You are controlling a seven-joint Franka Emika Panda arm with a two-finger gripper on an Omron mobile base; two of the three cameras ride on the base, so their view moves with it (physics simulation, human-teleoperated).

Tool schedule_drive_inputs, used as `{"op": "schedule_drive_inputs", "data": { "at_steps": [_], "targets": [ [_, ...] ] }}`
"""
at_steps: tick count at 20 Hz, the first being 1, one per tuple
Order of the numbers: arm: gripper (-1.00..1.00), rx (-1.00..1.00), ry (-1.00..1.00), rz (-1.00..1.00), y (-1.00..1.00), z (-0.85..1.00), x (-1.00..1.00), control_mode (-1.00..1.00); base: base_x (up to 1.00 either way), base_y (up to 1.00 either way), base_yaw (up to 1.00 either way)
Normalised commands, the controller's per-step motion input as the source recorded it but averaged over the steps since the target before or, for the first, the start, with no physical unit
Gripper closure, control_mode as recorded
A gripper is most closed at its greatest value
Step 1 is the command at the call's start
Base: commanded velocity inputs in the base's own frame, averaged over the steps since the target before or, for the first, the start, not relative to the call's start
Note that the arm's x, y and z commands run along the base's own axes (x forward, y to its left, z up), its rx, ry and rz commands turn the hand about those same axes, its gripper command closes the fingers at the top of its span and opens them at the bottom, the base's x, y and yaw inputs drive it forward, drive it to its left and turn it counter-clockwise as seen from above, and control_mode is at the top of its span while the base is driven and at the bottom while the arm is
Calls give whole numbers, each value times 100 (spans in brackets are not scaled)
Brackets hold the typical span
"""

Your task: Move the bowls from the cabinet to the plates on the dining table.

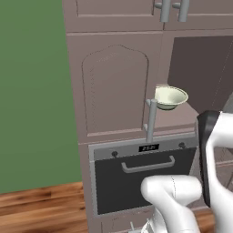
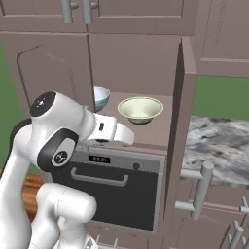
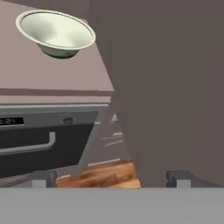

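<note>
A green wall (image 1: 32, 91) is seen at left, a wooden floor (image 1: 41, 205) below, and a dark oven front (image 1: 141, 177) with a curved handle.

Cabinet (image 2: 136, 53) open; both bowls sit on its shelf (image 2: 146, 133), above the oven (image 2: 112, 187). In right base view, one bowl (image 2: 140, 110) is mid-shelf toward the front; 2nd bowl (image 2: 100, 97) is left of it & further back, partly hidden behind the left door. Open door (image 2: 176, 136) stands edge-on to the right of the shelf, w/ bar handle (image 2: 200, 190) low on its outer side. Marble tabletop (image 2: 219, 146) lies right of the door, behind it. In left base view, the left door (image 1: 116, 91) stands in front of the shelf; front bowl (image 1: 169, 97) shows just past its handle (image 1: 150, 120). In hand view, bowl (image 3: 56, 33) is up-left, door (image 3: 166, 87) fills the right, oven front (image 3: 43, 135) below the shelf.
</note>
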Motion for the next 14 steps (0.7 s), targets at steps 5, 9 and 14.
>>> {"op": "schedule_drive_inputs", "data": {
  "at_steps": [5, 9, 14],
  "targets": [
    [-100, 19, -7, 6, 31, -8, -17, -100, 0, 0, 0],
    [-100, 15, -9, 5, 38, -8, -15, -100, 0, 0, 0],
    [-100, 10, -7, 4, 40, -3, -2, -100, 0, 0, 0]
  ]
}}
